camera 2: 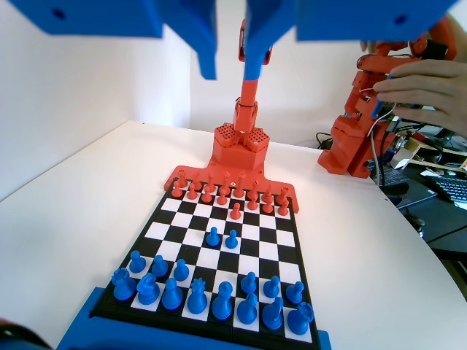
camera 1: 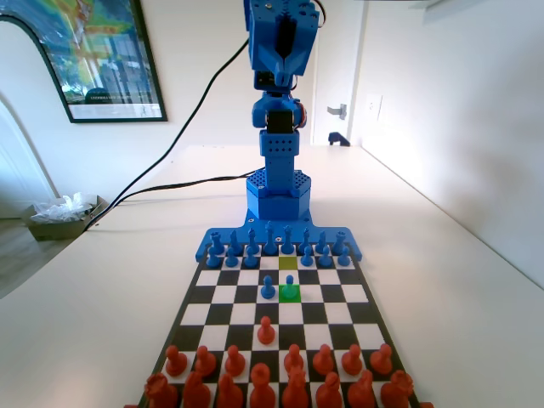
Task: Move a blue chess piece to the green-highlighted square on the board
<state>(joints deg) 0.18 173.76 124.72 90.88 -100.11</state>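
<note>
On the board, a blue chess piece, a small pawn, stands upright on the green-highlighted square. A second blue pawn stands on the square to its left. In the wrist view the same two pawns stand side by side in the middle of the board. My gripper hangs high above the board's near end, nearly shut, with nothing between its jaws. In the fixed view the gripper is raised well above the arm's base.
A duller olive square lies in the blue pawn row behind the green one. One red pawn stands forward of the red rows. Blue back-row pieces stand by the arm's base. A black cable runs over the table.
</note>
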